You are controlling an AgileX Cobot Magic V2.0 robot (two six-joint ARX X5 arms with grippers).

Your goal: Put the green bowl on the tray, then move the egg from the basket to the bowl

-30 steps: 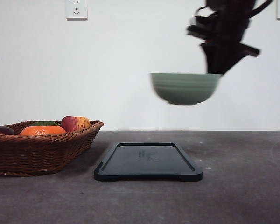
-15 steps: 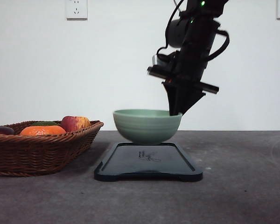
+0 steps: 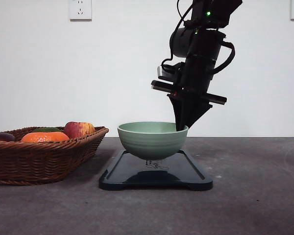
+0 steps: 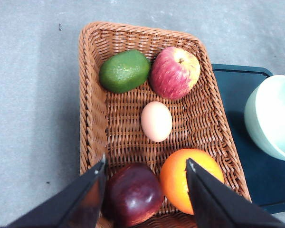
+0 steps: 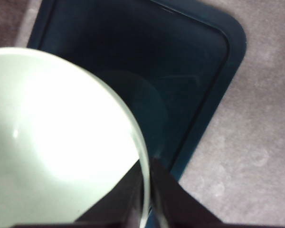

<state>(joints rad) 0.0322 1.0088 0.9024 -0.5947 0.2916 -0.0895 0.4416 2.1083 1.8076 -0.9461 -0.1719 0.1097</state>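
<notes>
The right gripper (image 3: 182,126) is pinching the green bowl's (image 3: 152,139) right rim, seating it on the tray (image 3: 186,178). Next: release. The left gripper (image 4: 145,190) is hovering open above the basket's (image 4: 92,118) egg (image 4: 156,121).

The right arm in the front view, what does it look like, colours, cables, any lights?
The right arm is matte black and blocky, with black cables looping beside it and small green and red indicator lights. It tapers into a narrow, wedge-shaped black right claw. The left claw has two dark, flat, pointed fingers.
</notes>
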